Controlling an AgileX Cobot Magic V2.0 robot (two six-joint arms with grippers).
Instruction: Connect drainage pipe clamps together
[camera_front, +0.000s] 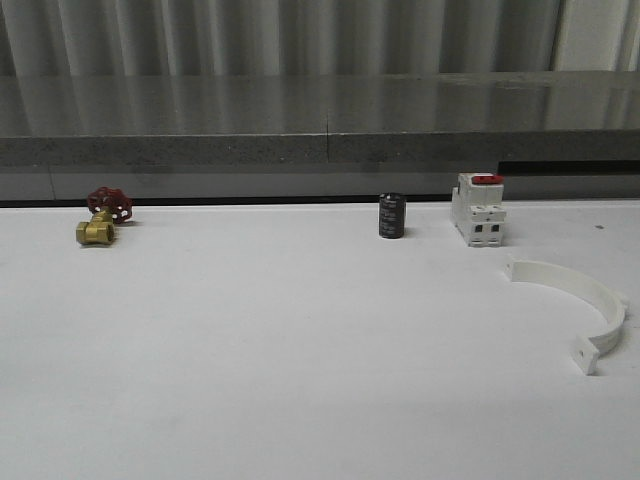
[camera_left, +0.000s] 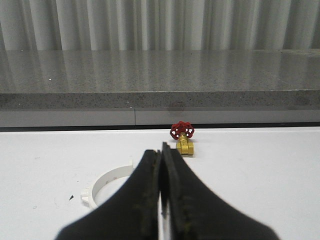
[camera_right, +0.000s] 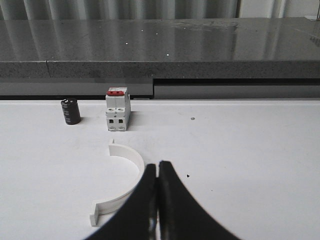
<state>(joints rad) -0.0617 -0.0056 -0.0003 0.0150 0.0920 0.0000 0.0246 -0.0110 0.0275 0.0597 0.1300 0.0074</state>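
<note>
One white half-ring drainage pipe clamp lies flat on the right of the white table, its holed end tab toward the front. In the right wrist view that clamp lies just beside and partly behind my right gripper, which is shut with nothing between its black fingers. A second white clamp half lies on the table in the left wrist view, partly hidden behind my left gripper. That gripper is also shut and empty, hovering above the table.
A brass valve with a red handwheel sits at the back left. A black cylinder and a white block with a red top stand at the back right. A grey ledge runs behind the table.
</note>
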